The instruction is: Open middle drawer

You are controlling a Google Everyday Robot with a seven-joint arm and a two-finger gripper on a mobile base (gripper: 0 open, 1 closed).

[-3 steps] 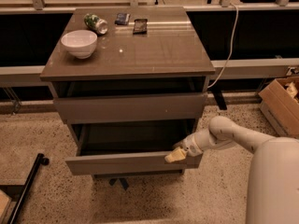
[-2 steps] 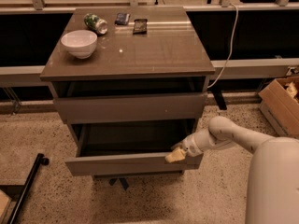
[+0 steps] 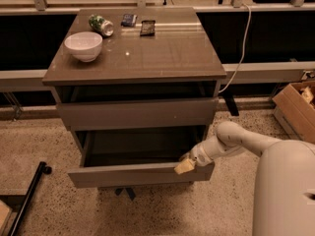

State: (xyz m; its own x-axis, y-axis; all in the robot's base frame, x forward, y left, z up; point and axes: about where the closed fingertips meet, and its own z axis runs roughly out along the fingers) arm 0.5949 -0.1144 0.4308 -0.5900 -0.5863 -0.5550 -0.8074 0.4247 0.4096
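The middle drawer (image 3: 140, 174) of the taupe-grey cabinet (image 3: 133, 53) stands pulled out, and its plain grey inside (image 3: 140, 146) shows. The taller top drawer front (image 3: 138, 113) above it is closed. The lowest drawer is hidden under the open one. My gripper (image 3: 184, 165) sits at the top edge of the middle drawer's front panel, near its right end. My white arm (image 3: 231, 139) reaches to it from the right.
On the cabinet top are a white bowl (image 3: 82, 45), a green can lying on its side (image 3: 101, 24) and two small dark packets (image 3: 129, 19) (image 3: 147, 27). A cardboard box (image 3: 295, 107) stands at the right. A black pole (image 3: 27, 200) lies on the floor at the left. A cable (image 3: 241, 48) hangs behind the cabinet.
The middle drawer's front and my gripper have come very slightly further out towards the camera. Nothing else has moved.
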